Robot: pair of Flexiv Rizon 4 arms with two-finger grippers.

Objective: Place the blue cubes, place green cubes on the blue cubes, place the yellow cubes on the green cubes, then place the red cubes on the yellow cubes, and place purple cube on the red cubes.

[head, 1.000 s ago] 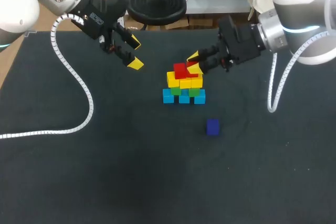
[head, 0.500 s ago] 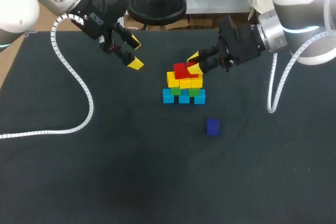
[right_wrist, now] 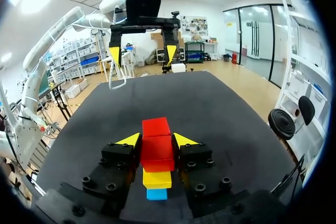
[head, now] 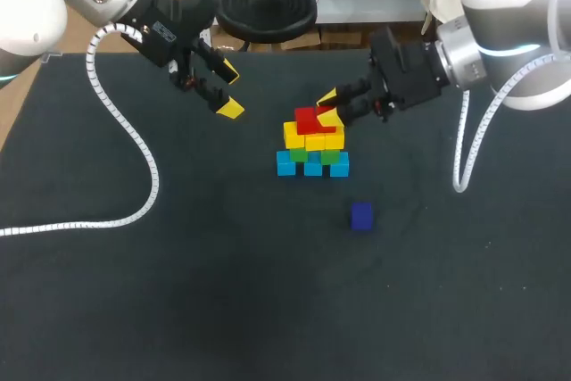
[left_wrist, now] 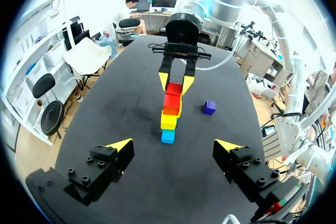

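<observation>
No visible change over last second: both arms static. Right end effector [head: 329, 107] clenched on red cube [right_wrist: 156, 149] atop stack [head: 312, 151], just beside second red cube [head: 306, 120]; whether it is fully seated, cannot tell. Left end effector [head: 230, 90] spread, empty, well apart from stack. Purple cube [head: 361, 215] alone on desk [head: 178, 292]. Judgement: red layer near done, release pending, purple next.

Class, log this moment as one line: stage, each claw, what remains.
stage: red layer | right claw: shut on red cube atop stack | left claw: open, away from stack | purple cube: alone on table
</observation>
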